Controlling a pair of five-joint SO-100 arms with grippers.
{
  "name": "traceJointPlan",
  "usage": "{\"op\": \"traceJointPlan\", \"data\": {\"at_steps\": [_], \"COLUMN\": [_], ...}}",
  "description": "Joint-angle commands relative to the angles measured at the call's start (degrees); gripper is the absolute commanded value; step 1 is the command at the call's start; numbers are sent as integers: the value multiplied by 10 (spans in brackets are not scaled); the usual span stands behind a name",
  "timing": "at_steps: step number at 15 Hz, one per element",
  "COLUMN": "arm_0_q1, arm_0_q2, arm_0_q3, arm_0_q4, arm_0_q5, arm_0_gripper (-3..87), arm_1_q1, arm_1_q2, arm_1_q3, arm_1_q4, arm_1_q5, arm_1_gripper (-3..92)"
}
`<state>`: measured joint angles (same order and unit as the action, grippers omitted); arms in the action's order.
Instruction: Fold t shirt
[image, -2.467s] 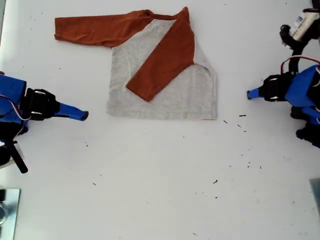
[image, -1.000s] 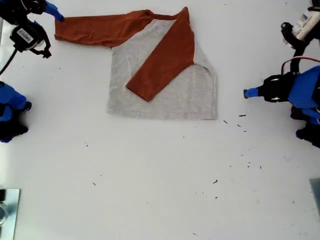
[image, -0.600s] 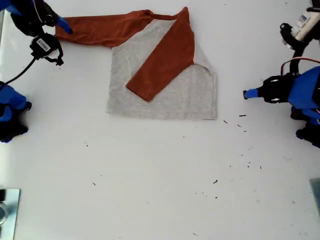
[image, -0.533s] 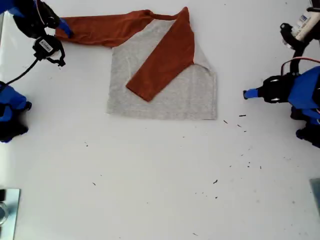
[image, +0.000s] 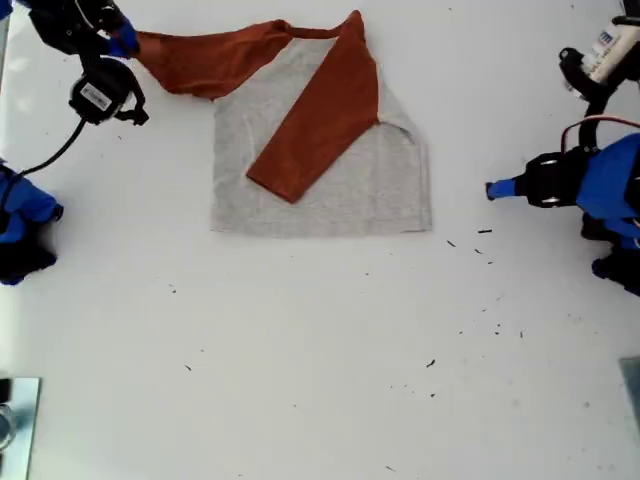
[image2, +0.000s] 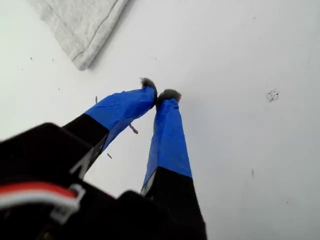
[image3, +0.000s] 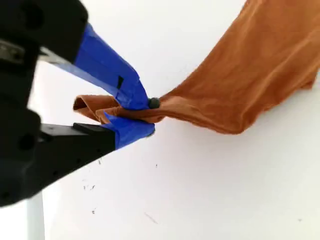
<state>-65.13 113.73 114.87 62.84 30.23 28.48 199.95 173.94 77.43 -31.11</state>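
Exterior view: grey t shirt (image: 330, 190), rust-orange sleeves.

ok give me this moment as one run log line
phase: second sleeve fold | my second gripper: shut on the t shirt sleeve cuff, lifted | my first gripper: shut, empty, off the shirt's corner | other sleeve: folded across the body

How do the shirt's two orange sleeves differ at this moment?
One sleeve lies folded diagonally across the grey body of the t shirt, flat and untouched. The other sleeve stretches out toward the exterior view's left, off the body, bunched and lifted at its cuff, where my second gripper is shut on it. Both are the same rust orange and meet at the collar.
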Motion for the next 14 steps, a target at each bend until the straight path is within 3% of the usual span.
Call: {"op": "traceJointPlan", "data": {"at_steps": [1,4,5,6,8,11,14], "arm_0_q1": [139,348,394,429,452,404,349], "arm_0_q2": [49,-89,-176,-265,-312,-156,173], "arm_0_q3": [-66,-271,-371,-484,-569,-425,22], "arm_0_q4": [-11,-67,-68,-60,-20,21,-111], "arm_0_q5": [-70,-85,-57,-15,-24,-28,-33], "arm_0_gripper": [-4,-4,77,223,95,66,62], "arm_1_q1": [-6,-4,-3,-2,-2,-1,-1], "arm_1_q2": [8,8,8,8,8,8,8], "arm_1_q3": [27,28,28,29,29,29,29], "arm_1_q4": [11,11,11,11,13,13,14], "arm_1_q5": [6,7,8,10,13,14,15], "arm_1_gripper": [35,35,35,35,35,35,35]}}
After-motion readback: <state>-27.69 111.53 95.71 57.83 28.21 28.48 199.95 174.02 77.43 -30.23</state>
